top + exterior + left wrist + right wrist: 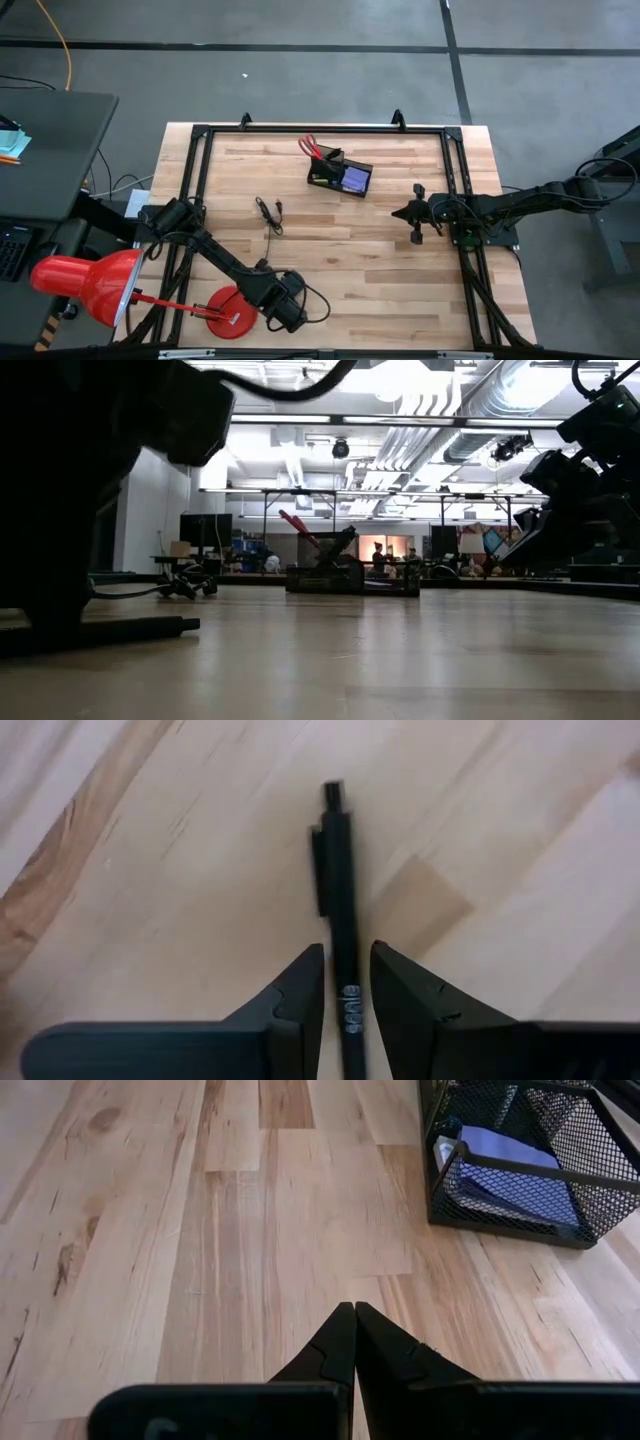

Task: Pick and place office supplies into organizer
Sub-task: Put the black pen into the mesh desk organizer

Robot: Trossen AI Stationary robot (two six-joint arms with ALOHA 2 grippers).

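Left gripper sits low at the table's near edge, its two dark fingers partly open around a slim black pen that lies flat on the wooden table; the pen's clip end reaches out ahead of the fingertips. Just beside this gripper stands the round red lamp base, with the red lamp shade off past the table's edge. Farther ahead, near the middle of the table, lies a thin black cable. Beyond that, toward the far edge, stands the black mesh organizer, holding a purple sticky-note pad in its lower tray, with red-handled scissors sticking up from its taller section. Right gripper hovers well apart at the table's right side, its fingers pressed together on nothing, the organizer ahead of it.
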